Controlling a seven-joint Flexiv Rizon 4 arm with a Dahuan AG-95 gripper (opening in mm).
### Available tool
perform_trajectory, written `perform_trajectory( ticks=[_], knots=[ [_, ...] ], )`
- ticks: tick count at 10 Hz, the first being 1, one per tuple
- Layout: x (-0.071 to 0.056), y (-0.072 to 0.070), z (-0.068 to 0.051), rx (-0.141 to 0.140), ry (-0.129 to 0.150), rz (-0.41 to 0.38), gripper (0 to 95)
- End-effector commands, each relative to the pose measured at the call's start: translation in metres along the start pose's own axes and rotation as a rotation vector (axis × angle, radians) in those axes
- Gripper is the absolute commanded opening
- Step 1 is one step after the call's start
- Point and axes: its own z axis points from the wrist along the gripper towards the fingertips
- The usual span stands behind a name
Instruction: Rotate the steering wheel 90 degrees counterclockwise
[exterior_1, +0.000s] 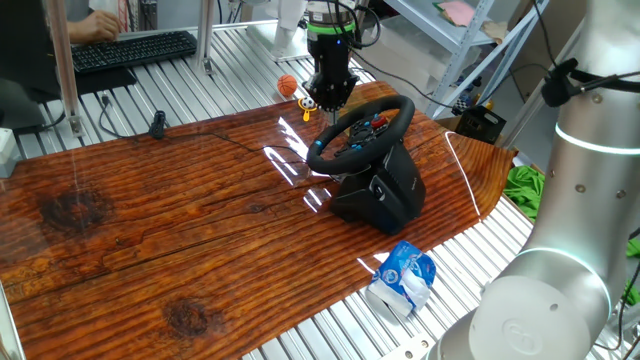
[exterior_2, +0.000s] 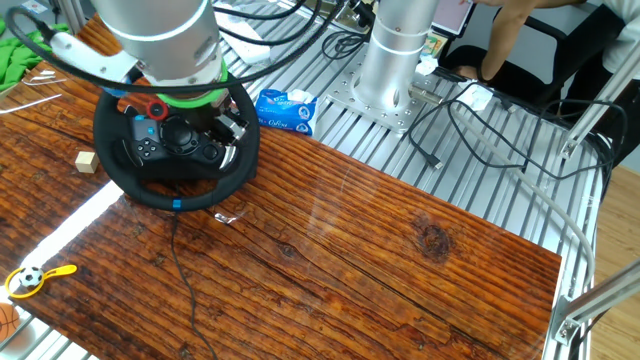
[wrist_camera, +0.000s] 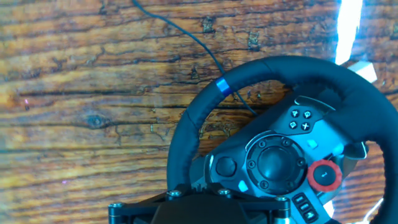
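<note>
The steering wheel (exterior_1: 362, 130) is black with a thick rim and stands tilted on a bulky black base (exterior_1: 385, 190) on the wooden tabletop. It also shows in the other fixed view (exterior_2: 175, 195) and fills the hand view (wrist_camera: 205, 118). A blue stripe (wrist_camera: 222, 85) marks its rim, and the hub has a red dial (wrist_camera: 324, 175). My gripper (exterior_1: 323, 106) hangs over the far left part of the rim. In the hand view its fingertips (wrist_camera: 199, 186) sit close together right at the rim, with nothing between them. My arm hides the wheel's far side in the other fixed view.
A blue-white tissue pack (exterior_1: 402, 280) lies beside the base. A small wooden block (exterior_2: 86, 162), a yellow toy with a small ball (exterior_2: 30, 280) and an orange ball (exterior_1: 287, 85) lie near the table edge. A thin cable (exterior_2: 180, 265) runs from the wheel. A second arm's base (exterior_2: 395, 50) stands behind.
</note>
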Motion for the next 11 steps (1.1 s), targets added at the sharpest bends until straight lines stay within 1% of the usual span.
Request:
perform_trajectory(
  ticks=[1, 3, 5, 6, 7, 9, 11],
  knots=[
    [0.0032, -0.0004, 0.0023, 0.0, -0.011, 0.063, 0.0],
    [0.0032, -0.0004, 0.0023, -0.001, -0.032, 0.137, 0.0],
    [0.0032, -0.0004, 0.0023, 0.0, -0.036, 0.175, 0.0],
    [0.0032, -0.0004, 0.0023, 0.0, -0.045, 0.192, 0.0],
    [0.0032, -0.0004, 0.0023, 0.006, -0.057, 0.21, 0.0],
    [0.0032, -0.0004, 0.0023, 0.0, -0.063, 0.256, 0.0],
    [0.0032, -0.0004, 0.0023, -0.004, -0.067, 0.278, 0.0]
  ],
)
